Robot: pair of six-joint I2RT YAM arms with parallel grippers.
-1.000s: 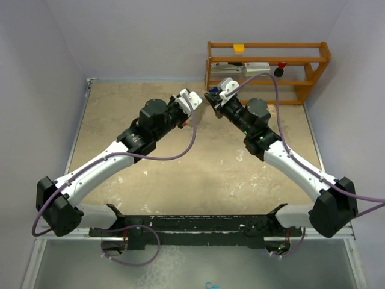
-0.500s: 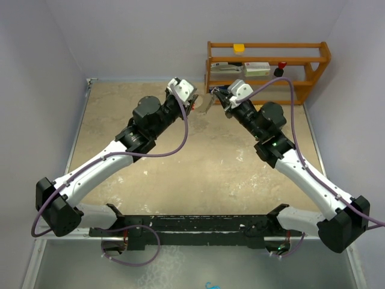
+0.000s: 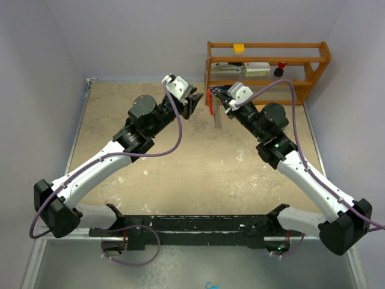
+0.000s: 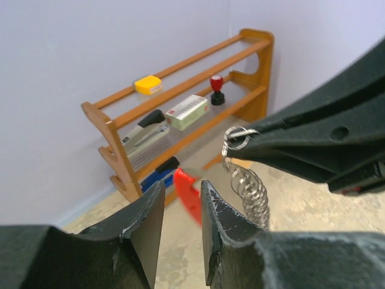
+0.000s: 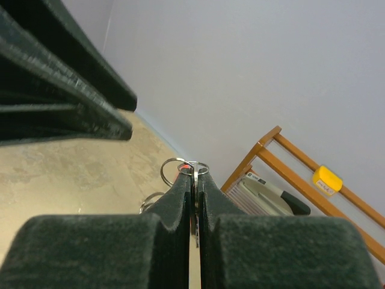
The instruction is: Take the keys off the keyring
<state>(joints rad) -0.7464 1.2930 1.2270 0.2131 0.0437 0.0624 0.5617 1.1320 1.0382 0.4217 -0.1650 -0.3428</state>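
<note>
1. Lavender walls [image 3: 150, 36] close in a sandy, mottled bench [image 3: 180, 174] that lies well below both claws.
2. Against the far wall, just behind the right claw, stands a wooden rack [image 3: 267, 66].
3. Left arm [image 3: 102, 165] and right arm [image 3: 301, 174] both reach up and inward, and their claws face each other above the bench's far half.
4. Right claw [image 3: 215, 94] is pressed together, pinching the keyring [image 3: 218, 117] by the wire loops at its top. In the right wrist view the loops poke out past its tips.
5. Left claw [image 3: 194, 105] sits just beside the right claw with its fingers [image 4: 141, 229] parted by a narrow gap, gripping nothing and not touching the keyring.
6. Under the right claw the keyring's silver coil dangles straight down, off the bench. Its red strip sits beside the coil, on the left claw's side.
7. Keys cannot be told from the loops; too small.
8. Beyond the right claw, the rack holds a yellow block [image 3: 239, 47] on top and a red-capped stamp [image 3: 281, 67] lower down.
</note>
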